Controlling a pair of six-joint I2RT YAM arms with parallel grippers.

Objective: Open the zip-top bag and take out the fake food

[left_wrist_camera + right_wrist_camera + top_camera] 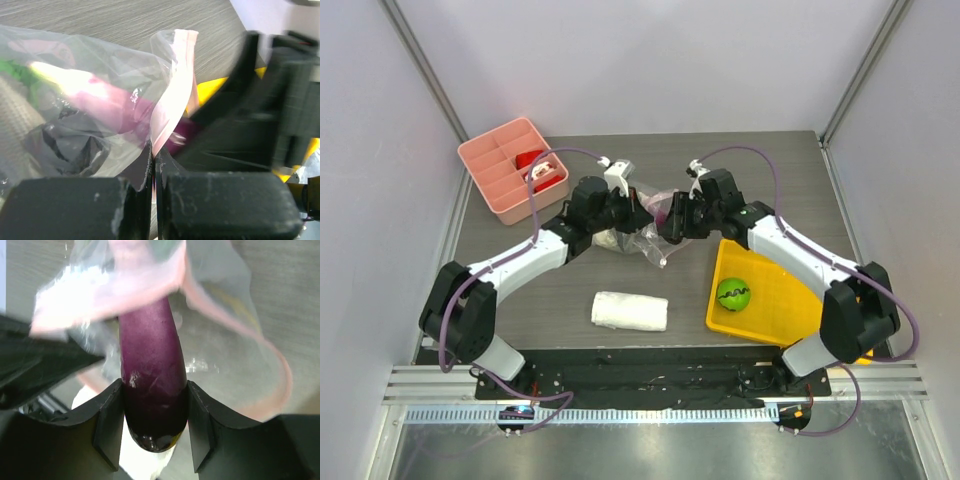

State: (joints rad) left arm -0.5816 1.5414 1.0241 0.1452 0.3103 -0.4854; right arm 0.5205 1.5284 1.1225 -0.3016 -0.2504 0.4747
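The clear zip-top bag [645, 235] hangs between both grippers over the table's middle. My left gripper [632, 210] is shut on its pink zip strip [172, 95]; the strip runs up from between the jaws [154, 165]. My right gripper [672, 222] is shut on the dark purple eggplant [150, 385], which sticks out of the bag's open mouth [235, 325]. The eggplant also shows through the plastic in the left wrist view [115, 102]. The pale cabbage [610, 240] lies in the bag below the left gripper. The green striped ball [733, 293] sits in the yellow tray [780, 300].
A pink divided box [510, 165] with red-white items stands at the back left. A white folded towel [630, 311] lies near the front middle. The yellow tray is at the right front, under the right arm.
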